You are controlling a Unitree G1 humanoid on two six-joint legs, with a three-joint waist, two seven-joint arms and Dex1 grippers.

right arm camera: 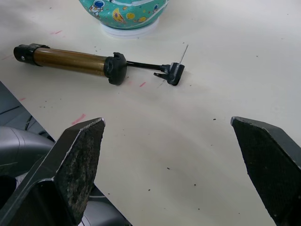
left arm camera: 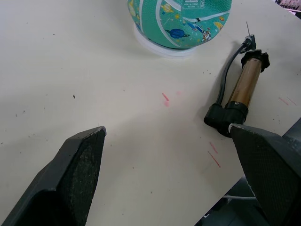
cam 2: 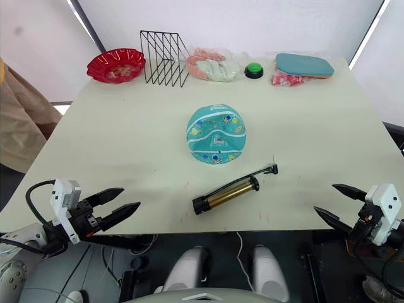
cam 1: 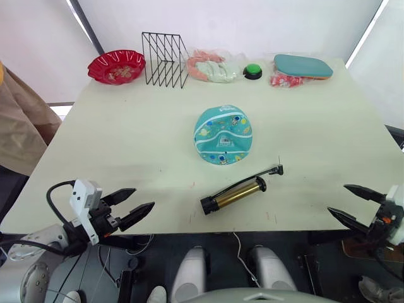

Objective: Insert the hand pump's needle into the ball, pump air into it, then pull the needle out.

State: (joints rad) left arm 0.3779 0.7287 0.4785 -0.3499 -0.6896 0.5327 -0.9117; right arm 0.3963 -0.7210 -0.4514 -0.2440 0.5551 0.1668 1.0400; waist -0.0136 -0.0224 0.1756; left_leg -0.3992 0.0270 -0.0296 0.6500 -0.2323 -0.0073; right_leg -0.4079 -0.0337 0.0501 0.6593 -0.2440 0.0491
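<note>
Teal ball sits near the middle of the table, on a small white ring, barcode label facing up. Just at its 6 o'clock, not touching, lies the hand pump, flat on the table, brass barrel angled w/ one black end cap toward 8 o'clock and the other end toward 2 o'clock. Thin black hose runs alongside the barrel to a small black fitting, and the needle sticks up from that fitting, at roughly 4 o'clock from the ball, well clear of it.

Left gripper hovers at the table's near edge, approx 8 o'clock from the ball, fingers spread apart, nothing between them. Right gripper hangs at the near edge too, approx 4 o'clock, fingers also spread wide and empty. Both well apart from pump and ball.

Along the far edge, from 11 to 1 o'clock: red bowl, black wire rack, a clear bag w/ pink and pale things, green button, teal oval case resting on a red-and-white packet. Faint red marks on the table near the pump.
</note>
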